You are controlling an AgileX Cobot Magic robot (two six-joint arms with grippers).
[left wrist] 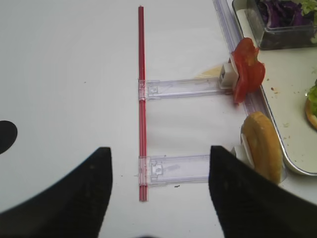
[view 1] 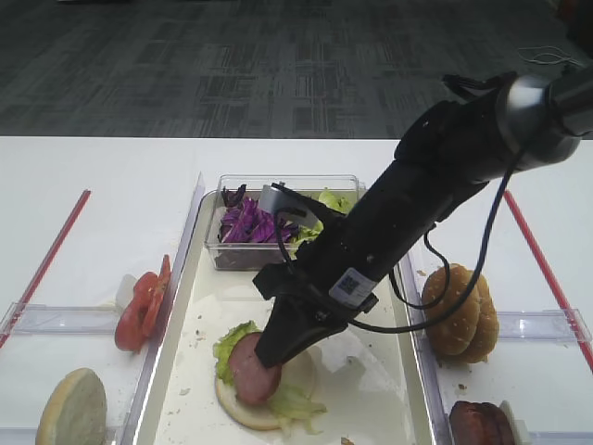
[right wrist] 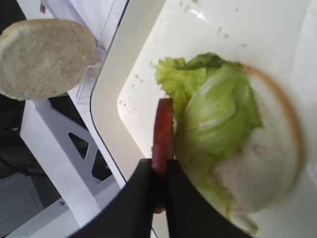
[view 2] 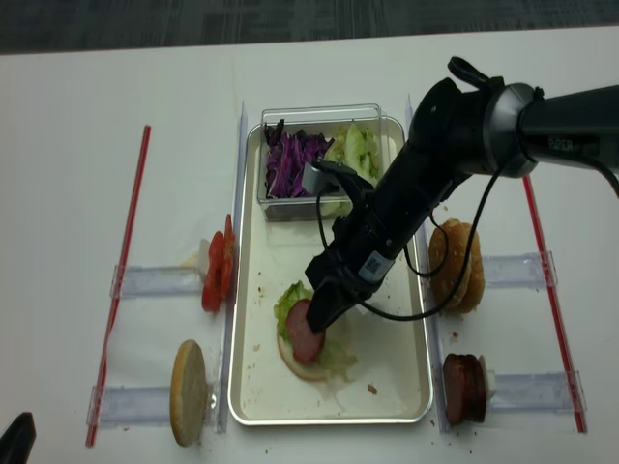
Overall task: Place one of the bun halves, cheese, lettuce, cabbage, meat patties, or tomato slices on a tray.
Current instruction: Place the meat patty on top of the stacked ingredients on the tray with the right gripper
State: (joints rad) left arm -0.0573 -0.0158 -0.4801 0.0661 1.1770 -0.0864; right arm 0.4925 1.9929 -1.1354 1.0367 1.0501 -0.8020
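Note:
My right gripper point(view 1: 270, 351) is shut on a meat patty point(view 1: 252, 369), held on edge between the black fingers point(right wrist: 143, 198). The patty point(right wrist: 163, 130) hangs just over lettuce point(right wrist: 218, 109) lying on a bun half point(right wrist: 270, 163) on the cream tray point(view 1: 371, 389). My left gripper point(left wrist: 161, 148) stands open above the bare table to the left of the tray, nothing between its fingers. Tomato slices point(left wrist: 247, 69) and another bun half point(left wrist: 260, 148) stand in clear holders by the tray's left rim. Cheese is out of view.
A clear tub at the tray's far end holds purple cabbage point(view 1: 246, 222) and green lettuce point(view 1: 331, 199). Right of the tray stand stacked bun halves point(view 1: 460, 311) and more patties point(view 1: 480, 425). A red stick point(left wrist: 141, 99) lies on the table.

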